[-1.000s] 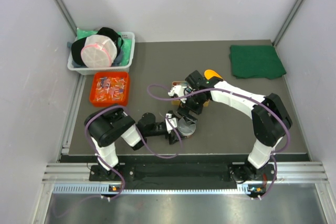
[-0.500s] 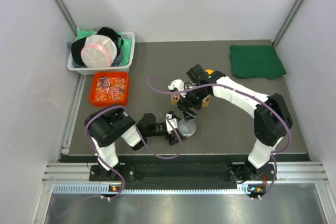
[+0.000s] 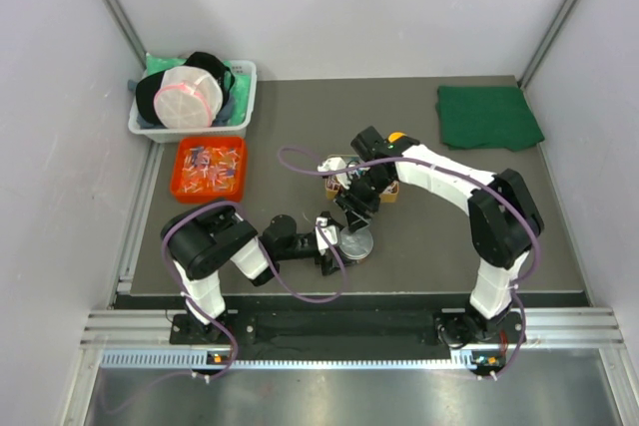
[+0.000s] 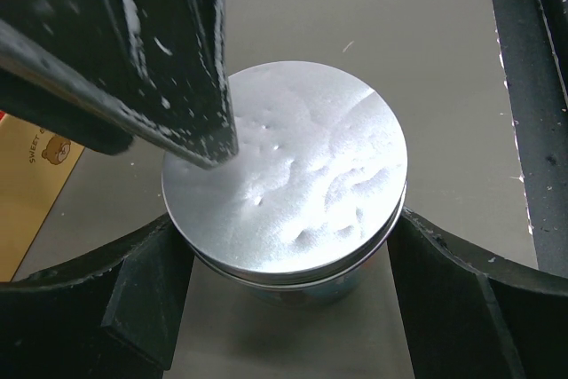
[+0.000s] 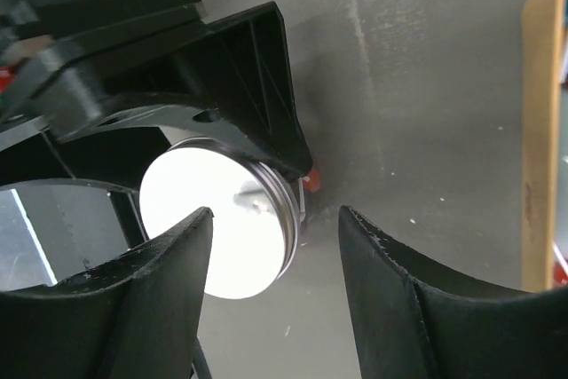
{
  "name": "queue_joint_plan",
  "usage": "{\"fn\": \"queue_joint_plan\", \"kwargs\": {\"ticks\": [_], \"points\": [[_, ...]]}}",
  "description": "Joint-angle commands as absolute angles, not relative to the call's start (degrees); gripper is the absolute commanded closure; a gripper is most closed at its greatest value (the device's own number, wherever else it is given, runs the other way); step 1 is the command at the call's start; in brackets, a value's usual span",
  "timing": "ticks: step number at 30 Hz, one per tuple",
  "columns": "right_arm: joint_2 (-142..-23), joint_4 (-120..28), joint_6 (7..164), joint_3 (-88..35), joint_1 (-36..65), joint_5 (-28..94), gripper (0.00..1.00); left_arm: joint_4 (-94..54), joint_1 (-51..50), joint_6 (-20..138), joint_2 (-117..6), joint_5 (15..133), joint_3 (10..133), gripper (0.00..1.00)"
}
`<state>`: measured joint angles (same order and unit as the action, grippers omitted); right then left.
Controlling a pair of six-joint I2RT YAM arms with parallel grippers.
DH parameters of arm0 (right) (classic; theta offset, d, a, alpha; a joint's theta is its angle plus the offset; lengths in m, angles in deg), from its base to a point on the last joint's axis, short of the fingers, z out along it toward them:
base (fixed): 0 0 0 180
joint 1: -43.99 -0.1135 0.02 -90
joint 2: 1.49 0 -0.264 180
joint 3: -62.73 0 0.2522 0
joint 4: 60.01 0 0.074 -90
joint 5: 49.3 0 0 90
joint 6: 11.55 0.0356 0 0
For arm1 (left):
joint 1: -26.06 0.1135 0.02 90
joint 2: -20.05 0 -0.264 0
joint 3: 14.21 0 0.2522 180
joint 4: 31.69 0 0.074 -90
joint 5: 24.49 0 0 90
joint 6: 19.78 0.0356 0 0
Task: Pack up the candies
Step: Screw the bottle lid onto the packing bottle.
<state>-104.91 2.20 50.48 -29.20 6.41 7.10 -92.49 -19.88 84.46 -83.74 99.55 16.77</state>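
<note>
The candies (image 3: 210,169) lie in an orange tray (image 3: 180,187) at the left. A jar with a silver lid (image 3: 359,243) stands near the table's front middle. My left gripper (image 3: 344,243) is shut on the jar (image 4: 293,166), one finger (image 4: 142,299) on each side. My right gripper (image 3: 356,216) is open and hangs just above the lid. One of its fingers (image 4: 169,59) touches the lid top in the left wrist view. In the right wrist view the right gripper (image 5: 275,237) straddles the lid's edge (image 5: 222,228). The orange scoop (image 3: 397,137) peeks out behind the right arm.
A white bin (image 3: 243,107) holding caps and cloth stands at the back left. A green cloth (image 3: 489,117) lies at the back right. A tan cardboard box (image 3: 339,184) sits just behind the jar, under the right arm; it also shows in the left wrist view (image 4: 35,175).
My right gripper has shifted slightly over the jar's lid. The right arm now hides more of the orange scoop. The left gripper and the jar have not moved.
</note>
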Motion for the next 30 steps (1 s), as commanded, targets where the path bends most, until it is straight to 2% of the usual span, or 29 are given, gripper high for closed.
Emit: {"fn": "queue_joint_plan", "kwargs": {"ticks": [1,3,4,5,8,10,13,19,24,30], "points": [[-105.8,2.3,50.0,-30.7,6.7,4.8,0.43,-98.4,-20.3,85.4,-84.5,100.8,17.2,0.22],[-105.6,2.0,50.1,-30.4,6.6,4.8,0.46,-98.4,-20.3,85.6,-84.5,100.8,17.3,0.22],[-105.3,2.0,50.1,-30.0,6.6,4.8,0.50,-98.4,-20.3,85.6,-84.5,100.8,17.3,0.22],[-105.1,1.7,50.1,-29.7,6.7,5.0,0.59,-98.3,-20.3,85.6,-84.5,100.8,17.3,0.22],[-104.4,1.4,50.4,-28.6,6.6,6.0,0.67,-98.1,-20.3,85.6,-84.5,100.9,17.4,0.22],[-104.0,1.2,50.4,-27.4,6.7,6.9,0.68,-97.7,-20.3,85.6,-84.5,100.8,17.4,0.22],[-102.7,0.9,50.4,-25.5,6.7,7.8,0.75,-97.6,-20.3,85.8,-84.5,100.4,17.6,0.21],[-101.1,1.1,50.1,-23.4,7.1,9.1,0.77,-97.2,-20.3,85.9,-84.5,100.0,17.7,0.21],[-101.1,2.3,49.4,-22.8,7.5,9.3,0.90,-97.2,-20.3,85.9,-84.5,99.4,17.8,0.21],[-100.5,3.1,49.2,-22.5,8.0,9.5,0.94,-96.7,-20.3,86.3,-84.6,97.6,18.1,0.21]]}}
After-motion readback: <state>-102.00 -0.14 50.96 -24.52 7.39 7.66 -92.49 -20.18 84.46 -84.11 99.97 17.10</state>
